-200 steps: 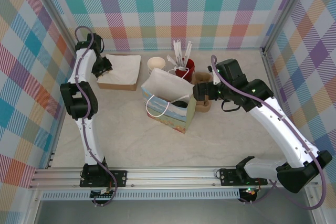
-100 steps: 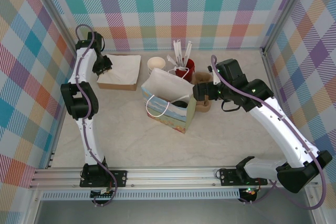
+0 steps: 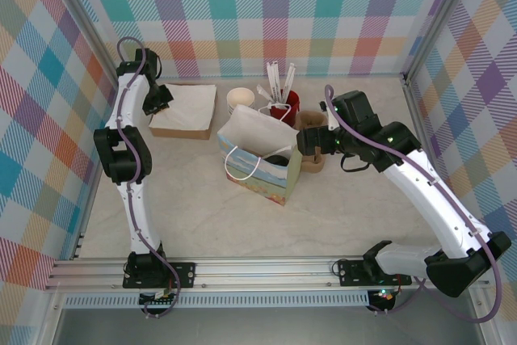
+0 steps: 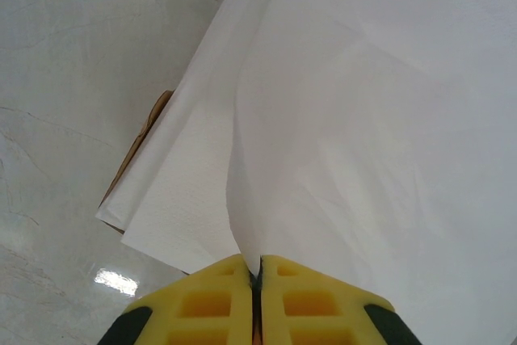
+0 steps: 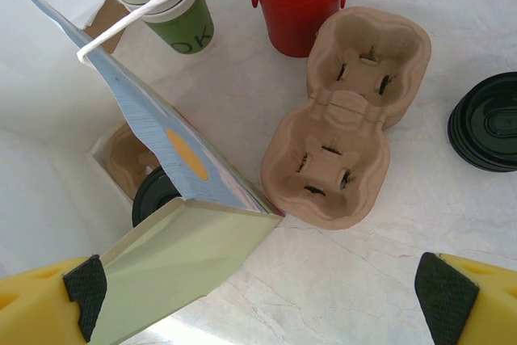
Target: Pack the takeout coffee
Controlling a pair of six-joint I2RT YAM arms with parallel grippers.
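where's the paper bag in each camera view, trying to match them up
Top external: the paper bag stands open at the picture's centre, between the two arms.
Right wrist: the paper bag takes the left side, seen close from above.
Shared landmark: the red holder, just behind the bag from above, top centre at the wrist.

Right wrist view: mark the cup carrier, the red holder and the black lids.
cup carrier (image 5: pixel 349 112), right wrist view, on the ridge between its two wells.
red holder (image 5: pixel 299 22), right wrist view, on its outer wall.
black lids (image 5: pixel 489 123), right wrist view, on the top lid's face.
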